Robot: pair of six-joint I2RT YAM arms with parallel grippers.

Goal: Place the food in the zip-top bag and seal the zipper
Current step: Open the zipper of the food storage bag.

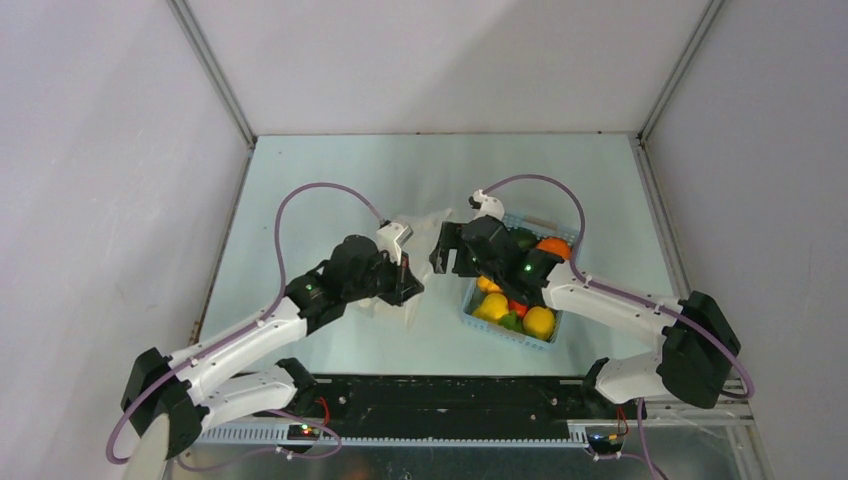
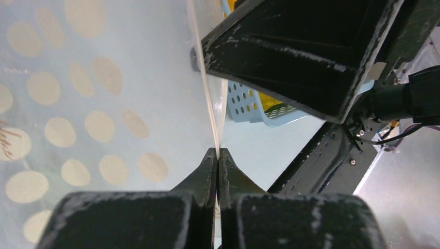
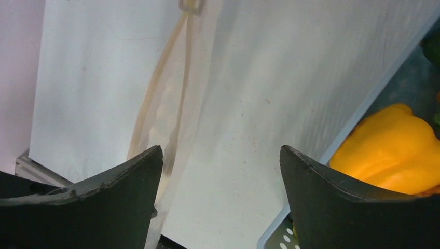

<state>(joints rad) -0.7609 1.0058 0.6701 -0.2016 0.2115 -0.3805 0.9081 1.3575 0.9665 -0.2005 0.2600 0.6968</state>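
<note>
The clear zip-top bag [image 1: 425, 237] with white dots hangs upright between the two arms. My left gripper [image 1: 406, 282] is shut on its thin edge; in the left wrist view the jaws [image 2: 217, 156] pinch that edge, with the dotted bag [image 2: 98, 119] spreading to the left. My right gripper [image 1: 446, 256] stands open just right of the bag. In the right wrist view nothing lies between its fingertips [image 3: 220, 155]; the bag's folded edge [image 3: 166, 104] runs beside the left finger, a small slider [image 3: 191, 5] at the top. The food [image 1: 538, 321] lies in a basket, a yellow pepper [image 3: 394, 155] closest.
The light blue perforated basket [image 1: 478, 318] sits right of the bag, under the right arm. Its rim [image 3: 363, 111] lies close beside the right finger. One of the right gripper's black fingers [image 2: 311, 57] looms over the left wrist view. Grey walls enclose the table.
</note>
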